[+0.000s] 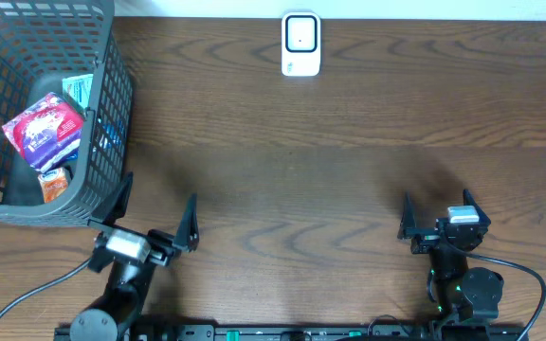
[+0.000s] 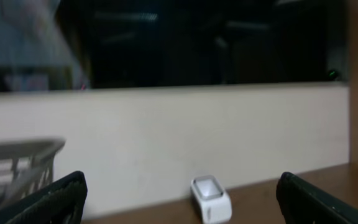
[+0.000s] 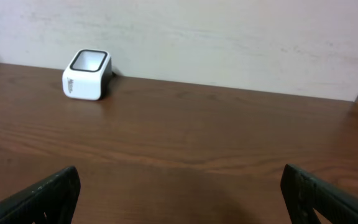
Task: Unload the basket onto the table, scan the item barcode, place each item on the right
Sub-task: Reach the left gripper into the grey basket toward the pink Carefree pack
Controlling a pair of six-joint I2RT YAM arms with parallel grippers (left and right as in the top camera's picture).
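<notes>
Gaping wide and empty, left gripper (image 1: pixel 160 188) and right gripper (image 1: pixel 436 199) face the scanner (image 1: pixel 300 44) far ahead between them, its long axis pointing away, window seemingly upward; packet (image 1: pixel 44 126) lies in basket (image 1: pixel 112 114) just left-forward of left gripper.

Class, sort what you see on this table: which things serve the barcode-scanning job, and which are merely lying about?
For the job: white scanner; grey basket; in it a purple packet, an orange box and a blue packet.
Lying about: nothing.
</notes>
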